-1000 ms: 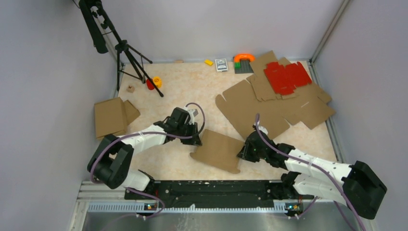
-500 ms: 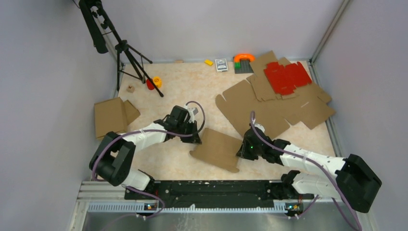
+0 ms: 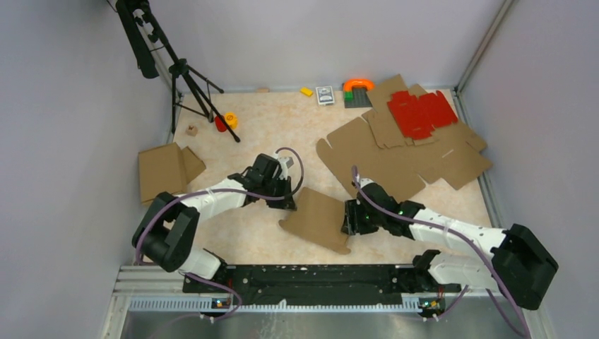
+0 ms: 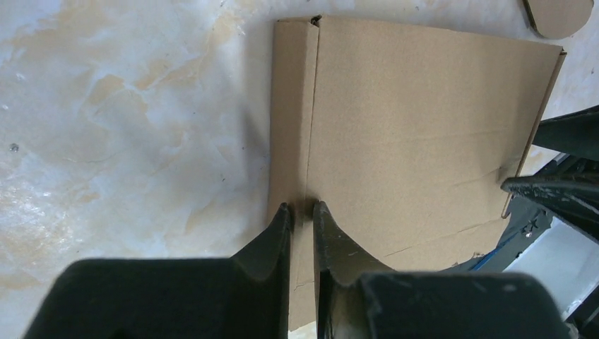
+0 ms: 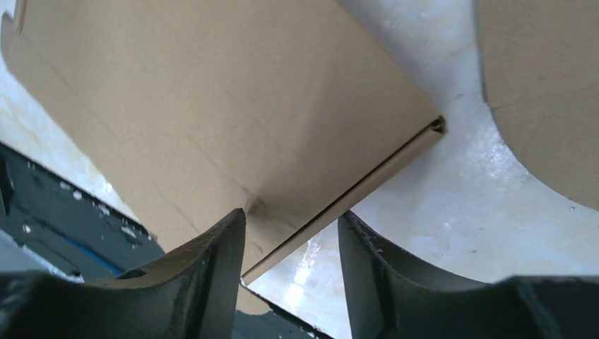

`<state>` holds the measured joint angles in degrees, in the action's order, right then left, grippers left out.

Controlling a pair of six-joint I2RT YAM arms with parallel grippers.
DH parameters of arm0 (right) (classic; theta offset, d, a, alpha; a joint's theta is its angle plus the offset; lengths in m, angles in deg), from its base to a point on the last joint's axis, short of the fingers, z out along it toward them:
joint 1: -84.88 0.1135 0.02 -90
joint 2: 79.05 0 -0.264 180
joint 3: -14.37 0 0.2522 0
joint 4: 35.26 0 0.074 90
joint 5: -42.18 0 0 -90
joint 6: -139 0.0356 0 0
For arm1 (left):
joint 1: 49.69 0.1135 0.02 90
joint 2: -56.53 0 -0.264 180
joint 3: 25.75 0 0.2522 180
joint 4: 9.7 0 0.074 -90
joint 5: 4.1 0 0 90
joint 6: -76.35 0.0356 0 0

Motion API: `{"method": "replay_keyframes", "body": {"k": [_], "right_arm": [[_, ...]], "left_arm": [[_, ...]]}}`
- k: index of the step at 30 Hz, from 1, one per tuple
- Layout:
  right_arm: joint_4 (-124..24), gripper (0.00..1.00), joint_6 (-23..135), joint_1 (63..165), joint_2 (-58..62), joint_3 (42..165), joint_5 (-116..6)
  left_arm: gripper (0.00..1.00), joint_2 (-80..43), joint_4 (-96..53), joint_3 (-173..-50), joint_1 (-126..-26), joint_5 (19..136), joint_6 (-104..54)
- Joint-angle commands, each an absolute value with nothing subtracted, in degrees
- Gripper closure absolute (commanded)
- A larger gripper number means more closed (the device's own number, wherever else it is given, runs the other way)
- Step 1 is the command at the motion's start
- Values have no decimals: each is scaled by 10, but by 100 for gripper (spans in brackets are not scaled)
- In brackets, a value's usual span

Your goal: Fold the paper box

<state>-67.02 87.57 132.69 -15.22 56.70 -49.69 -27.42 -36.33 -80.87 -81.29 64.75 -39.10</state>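
Note:
The paper box (image 3: 319, 220) is a brown creased cardboard piece, partly folded, lying between the two arms near the table's front. My left gripper (image 3: 289, 203) is at its left edge. In the left wrist view the left gripper (image 4: 302, 210) is shut on a narrow upright flap of the paper box (image 4: 424, 134). My right gripper (image 3: 347, 220) is at the box's right edge. In the right wrist view the right gripper (image 5: 291, 224) stands open, and the doubled edge of the paper box (image 5: 233, 113) runs between its fingers without being pinched.
Large flat brown cardboard sheets (image 3: 395, 152) lie at the back right with a red die-cut sheet (image 3: 420, 111) on them. Another folded cardboard piece (image 3: 164, 169) lies at the left. A tripod (image 3: 187, 78), a card deck (image 3: 324, 94) and small toys (image 3: 358, 90) stand along the back.
The right gripper has opened, letting go of the box's right edge, and shifted a little left. The left gripper has stayed clamped on the left flap.

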Motion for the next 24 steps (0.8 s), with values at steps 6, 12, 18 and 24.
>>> {"method": "replay_keyframes", "body": {"k": [6,12,18,24], "right_arm": [[-754,26,783,1323,-200,631,-484],[-744,25,795,1319,-228,611,-502],[-726,25,744,1319,-250,622,-528],[-674,25,693,1340,-205,648,-644]], "left_arm": [[85,-312,-401,-839,-822,678,-349],[74,-277,-390,-818,-822,674,-365],[65,-232,-400,-807,-821,683,-368],[60,-210,-406,-801,-820,688,-369]]}}
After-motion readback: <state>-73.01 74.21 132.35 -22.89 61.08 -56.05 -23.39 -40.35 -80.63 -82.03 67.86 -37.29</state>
